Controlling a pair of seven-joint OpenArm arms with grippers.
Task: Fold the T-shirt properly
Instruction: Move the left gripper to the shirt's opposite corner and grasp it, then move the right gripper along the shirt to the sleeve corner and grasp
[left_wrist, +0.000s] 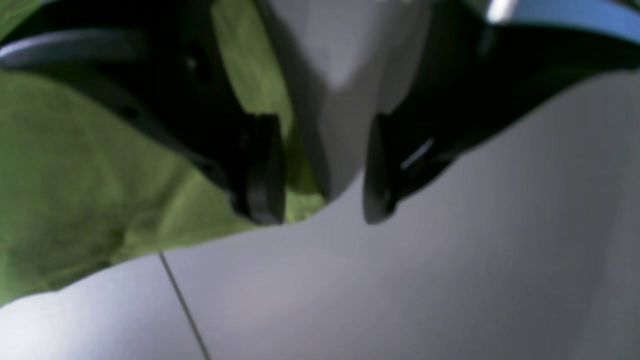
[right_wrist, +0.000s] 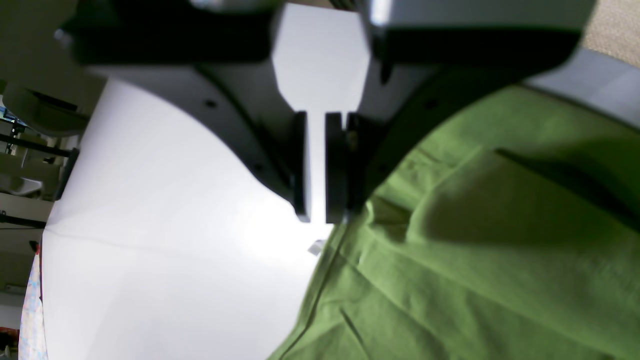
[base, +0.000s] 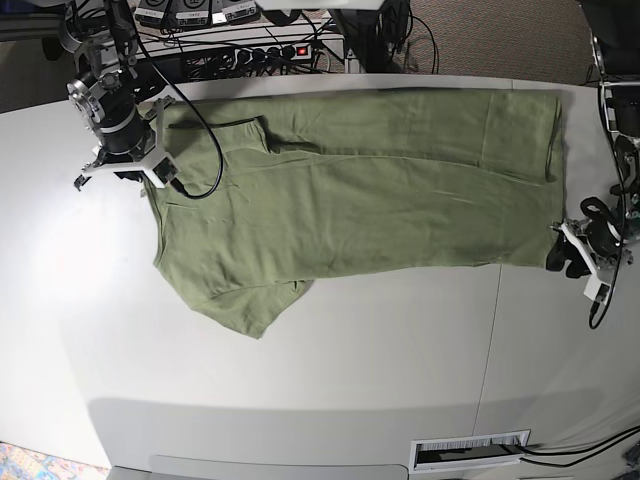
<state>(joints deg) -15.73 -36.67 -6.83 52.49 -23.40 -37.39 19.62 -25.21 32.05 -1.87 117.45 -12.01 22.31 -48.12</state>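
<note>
The green T-shirt (base: 350, 200) lies flat across the far half of the grey table (base: 330, 370), with one sleeve (base: 255, 305) pointing toward the front. My left gripper (base: 565, 262) hovers low at the shirt's right edge. In the left wrist view it (left_wrist: 320, 215) is open, and the fabric (left_wrist: 75, 175) runs under one finger (left_wrist: 262, 170) with its edge reaching into the gap. My right gripper (base: 140, 172) is at the shirt's left edge. In the right wrist view it (right_wrist: 317, 217) stands slightly open on nothing, white tabletop showing through the slit, the shirt (right_wrist: 475, 250) just beside it.
A power strip and cables (base: 270, 50) run along the table's back edge. A slotted white vent (base: 470, 452) sits at the front right. A thin seam (base: 490, 330) crosses the tabletop. A small white scrap (right_wrist: 316, 246) lies by the shirt's edge.
</note>
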